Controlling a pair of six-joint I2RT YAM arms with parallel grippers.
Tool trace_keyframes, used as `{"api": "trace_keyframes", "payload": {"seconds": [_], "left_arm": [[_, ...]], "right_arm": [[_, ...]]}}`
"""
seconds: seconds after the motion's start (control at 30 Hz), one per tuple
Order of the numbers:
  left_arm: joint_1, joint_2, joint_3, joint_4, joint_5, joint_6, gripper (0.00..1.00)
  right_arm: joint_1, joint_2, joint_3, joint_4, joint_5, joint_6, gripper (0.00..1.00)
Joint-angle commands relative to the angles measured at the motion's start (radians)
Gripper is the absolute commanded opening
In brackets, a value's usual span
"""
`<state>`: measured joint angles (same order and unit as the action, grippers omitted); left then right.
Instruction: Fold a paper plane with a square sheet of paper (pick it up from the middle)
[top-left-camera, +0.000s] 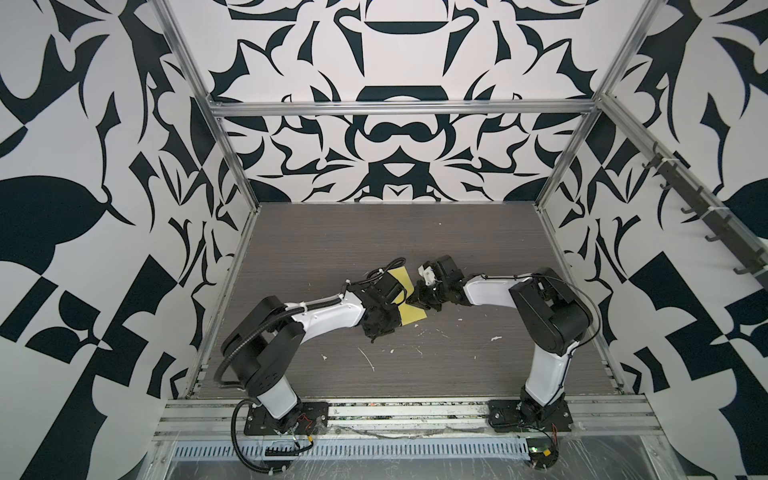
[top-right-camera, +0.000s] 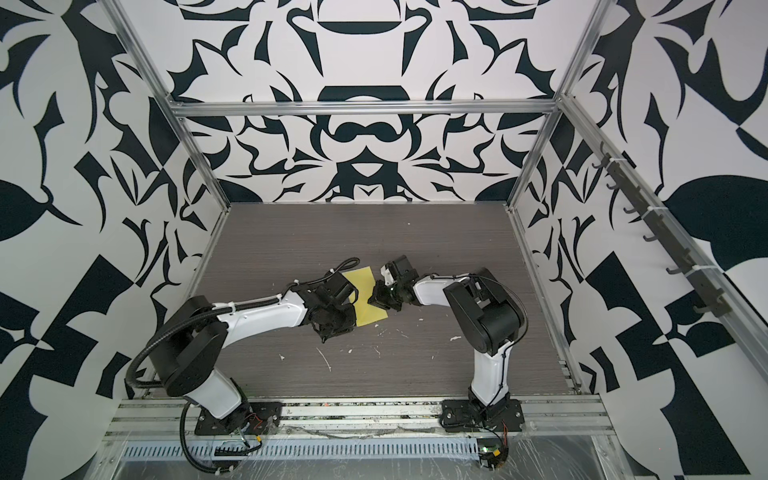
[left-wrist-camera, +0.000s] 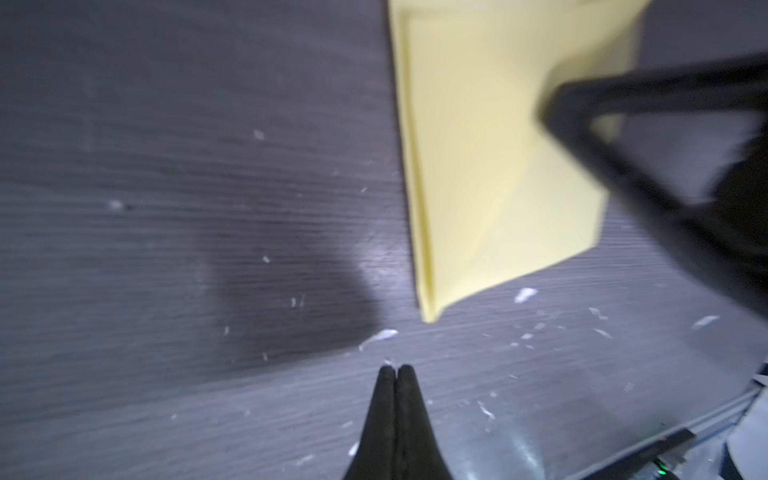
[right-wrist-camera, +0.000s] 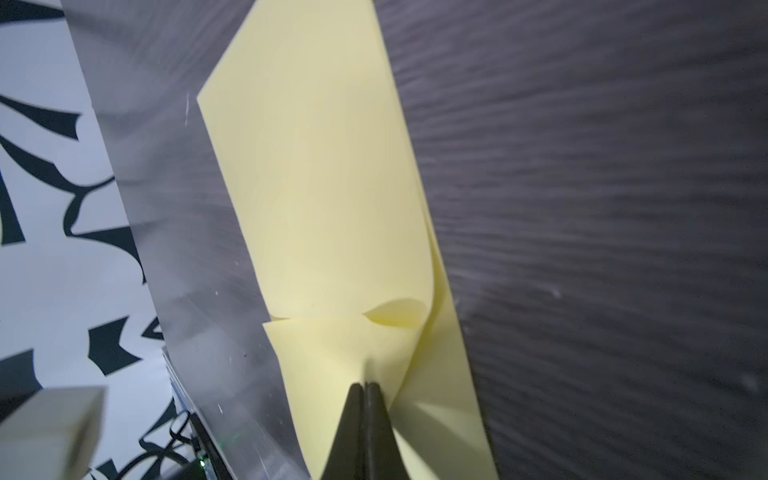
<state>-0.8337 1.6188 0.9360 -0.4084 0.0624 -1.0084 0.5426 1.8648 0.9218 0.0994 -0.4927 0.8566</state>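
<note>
paper: folded, mid-tabletop | right hand: shut, pressing on top of paper | left hand: closed, empty, near paper's corner | step: likely creasing; grip firmly, press flap flat, avoid dragging

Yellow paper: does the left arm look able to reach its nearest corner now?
Probably yes. The left end effector, shut and empty, is just off a free corner of the yellow paper, only table between. The right end effector presses on top of the paper, out of that path.
</note>
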Motion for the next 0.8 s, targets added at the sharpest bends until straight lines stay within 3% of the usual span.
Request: {"api": "trace_keyframes", "payload": {"seconds": [0.0, 0.3, 0.77], "left_arm": [[0.008, -0.045, 0.007, 0.059, -0.037, 0.009, 0.01], [0.055, 0.081, 0.044, 0.170, 0.026, -0.030, 0.00], [0.056, 0.157, 0.036, 0.179, 0.088, -0.030, 0.00]], "right_arm": [[0.014, -0.034, -0.054, -0.021, 0.109, 0.110, 0.00], [0.025, -0.074, -0.097, -0.012, 0.155, 0.200, 0.00], [0.026, -0.074, -0.077, -0.041, 0.155, 0.175, 0.00]]}}
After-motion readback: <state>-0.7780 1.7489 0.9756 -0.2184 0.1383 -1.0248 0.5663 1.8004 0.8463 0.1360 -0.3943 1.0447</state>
